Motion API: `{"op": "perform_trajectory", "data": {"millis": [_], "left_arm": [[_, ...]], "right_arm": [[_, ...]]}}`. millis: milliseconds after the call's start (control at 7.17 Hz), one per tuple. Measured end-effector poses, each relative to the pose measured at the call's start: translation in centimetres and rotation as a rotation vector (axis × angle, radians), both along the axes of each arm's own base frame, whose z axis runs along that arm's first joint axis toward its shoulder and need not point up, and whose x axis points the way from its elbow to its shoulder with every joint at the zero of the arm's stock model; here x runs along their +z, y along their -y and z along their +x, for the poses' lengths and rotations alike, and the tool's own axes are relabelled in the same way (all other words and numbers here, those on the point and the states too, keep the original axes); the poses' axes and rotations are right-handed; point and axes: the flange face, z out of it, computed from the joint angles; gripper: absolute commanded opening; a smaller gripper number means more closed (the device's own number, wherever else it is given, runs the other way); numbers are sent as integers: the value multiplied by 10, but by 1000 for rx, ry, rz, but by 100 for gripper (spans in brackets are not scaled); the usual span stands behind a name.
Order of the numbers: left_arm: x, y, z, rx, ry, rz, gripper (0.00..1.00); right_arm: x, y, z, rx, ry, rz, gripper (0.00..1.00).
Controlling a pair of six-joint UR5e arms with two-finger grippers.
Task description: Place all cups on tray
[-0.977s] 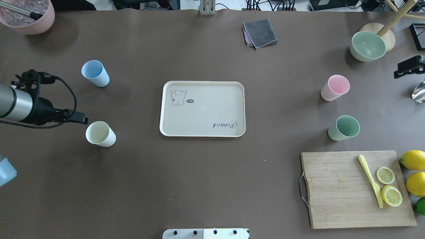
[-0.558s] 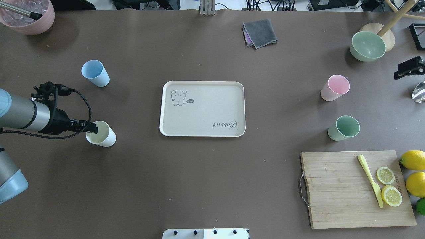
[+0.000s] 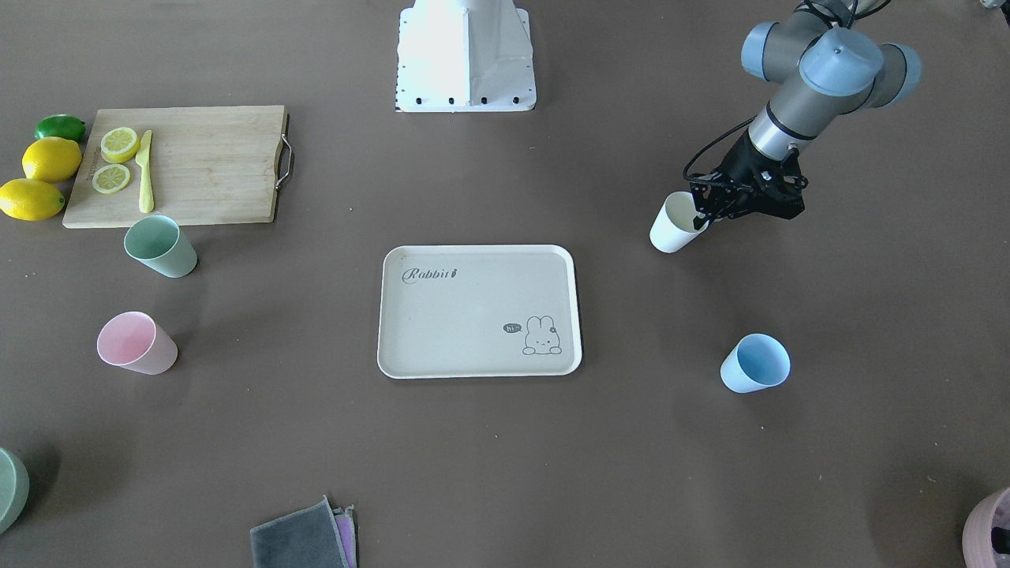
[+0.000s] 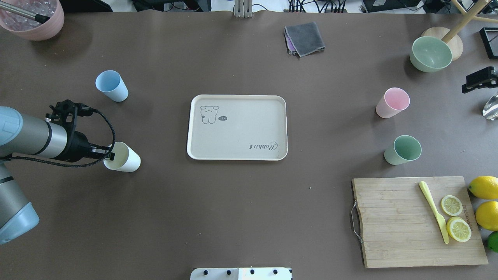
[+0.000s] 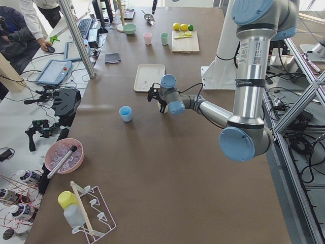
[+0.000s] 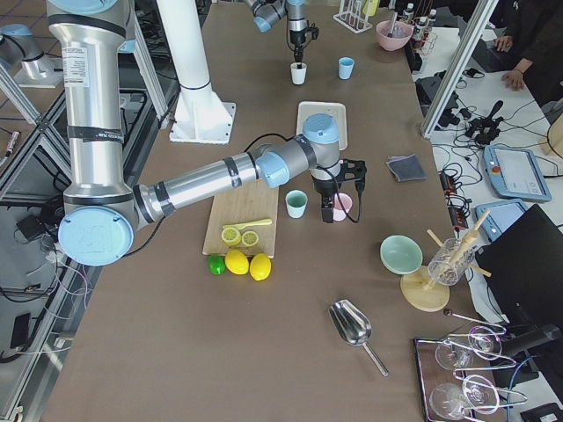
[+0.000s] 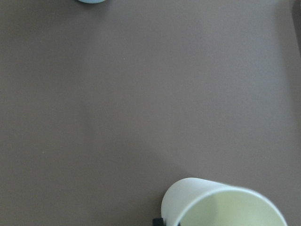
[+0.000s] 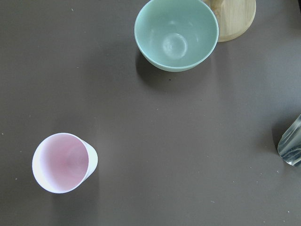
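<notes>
The cream-white cup (image 4: pixel 126 158) is left of the tray (image 4: pixel 241 128) and stands upright. My left gripper (image 4: pixel 110 155) is shut on its near rim, one finger inside; the left wrist view shows the cup (image 7: pixel 221 205) at the bottom edge. The blue cup (image 4: pixel 112 85) stands upright behind it. The pink cup (image 4: pixel 393 102) and the mint cup (image 4: pixel 404 149) stand right of the tray, which holds no cups. My right gripper (image 6: pixel 328 211) shows in the exterior right view, high near the pink cup (image 8: pixel 63 162); I cannot tell whether it is open.
A wooden cutting board (image 4: pixel 397 221) with a knife and lemon slices lies front right, whole lemons (image 4: pixel 484 186) beside it. A pale green bowl (image 4: pixel 430 53) sits back right, a grey cloth (image 4: pixel 304 38) at the back, a mauve bowl (image 4: pixel 33 17) back left.
My left arm has swung right and down to the cream-white cup and closed on its rim. The cup has stayed upright and shifted slightly toward the tray.
</notes>
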Motion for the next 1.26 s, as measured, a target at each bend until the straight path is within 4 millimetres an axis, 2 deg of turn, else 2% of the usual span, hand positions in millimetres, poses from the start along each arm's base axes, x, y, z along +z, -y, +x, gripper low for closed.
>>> {"op": "perform_trajectory", "data": {"millis": [140,558,698,977,1116,1256], "left_arm": [[-21,9,9,1,-7,2,0],[-153,63,77,-32,71,-38,0],[-178,70,108,-41,98,-41,0],[-194,73,146,-43,122,-53,0],[-195,69,156,-34,126,-56,32],[-195,65,161,-27,128,-54,73]], "right_arm": [[0,0,0,0,0,0,100],[2,0,0,-1,-1,-5,100],[3,1,-1,-2,-1,-6,100],[5,1,-3,-6,-2,-10,100],[6,1,-4,-7,-2,-11,100],[6,2,-6,-10,-3,-11,100]]}}
